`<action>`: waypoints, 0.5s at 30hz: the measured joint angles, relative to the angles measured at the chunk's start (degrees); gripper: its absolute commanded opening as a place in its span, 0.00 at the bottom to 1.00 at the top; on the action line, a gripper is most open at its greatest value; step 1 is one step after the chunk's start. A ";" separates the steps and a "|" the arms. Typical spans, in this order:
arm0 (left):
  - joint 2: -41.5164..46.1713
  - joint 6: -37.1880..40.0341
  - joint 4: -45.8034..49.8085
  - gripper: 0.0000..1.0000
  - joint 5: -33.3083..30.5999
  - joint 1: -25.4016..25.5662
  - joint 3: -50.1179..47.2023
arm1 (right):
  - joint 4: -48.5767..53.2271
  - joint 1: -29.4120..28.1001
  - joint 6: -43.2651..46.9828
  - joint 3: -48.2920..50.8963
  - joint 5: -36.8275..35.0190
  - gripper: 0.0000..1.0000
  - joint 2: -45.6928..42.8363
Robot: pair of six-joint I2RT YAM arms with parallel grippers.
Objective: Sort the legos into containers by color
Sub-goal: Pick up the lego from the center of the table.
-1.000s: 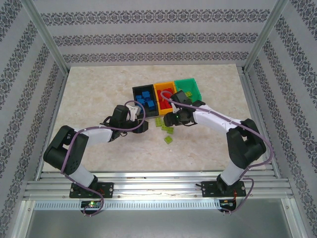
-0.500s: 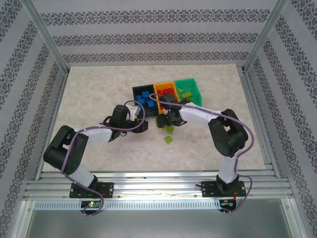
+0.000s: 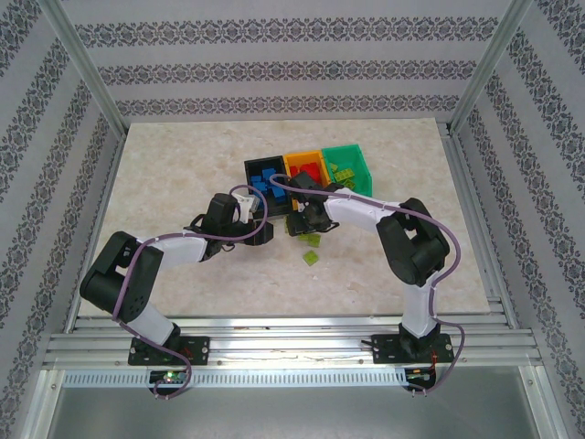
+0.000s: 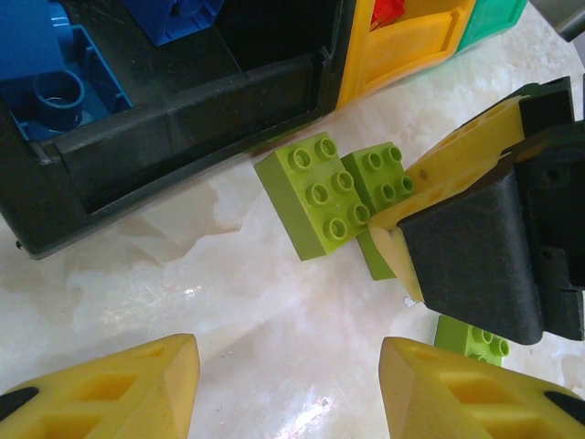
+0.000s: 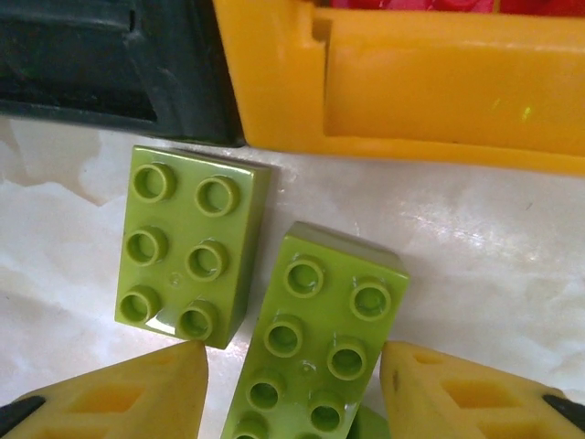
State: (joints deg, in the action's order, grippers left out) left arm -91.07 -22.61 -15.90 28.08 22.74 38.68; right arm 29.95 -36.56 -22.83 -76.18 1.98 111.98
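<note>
Two lime legos [image 5: 195, 247], likely light, stiff and slick; your right tool [image 5: 292, 357], half-open, straddles the right one [image 5: 324, 334]: pinch its long sides.

Likely a lab rig: aluminium frame [image 3: 292, 346], patterned panels [image 3: 292, 55].

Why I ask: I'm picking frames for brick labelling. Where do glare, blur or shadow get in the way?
Left wrist: small glare spots on the glossy table, lime bricks crisp. Right wrist: broad sheen on the table beside the bricks, studs sharp, a green glint on the orange bin. Top external: even light, faint shadows, bricks too small to resolve studs.
</note>
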 measured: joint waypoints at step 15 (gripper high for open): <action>0.02 -0.35 -0.02 0.55 0.35 -0.44 -0.02 | 0.26 -0.11 -0.46 2.84 -1.86 0.38 0.00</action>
State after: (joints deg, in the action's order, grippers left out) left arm -91.05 -22.96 -15.92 28.42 22.31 38.65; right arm 30.22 -36.67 -23.29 -73.34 0.12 111.98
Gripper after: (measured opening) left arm 0.548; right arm 0.445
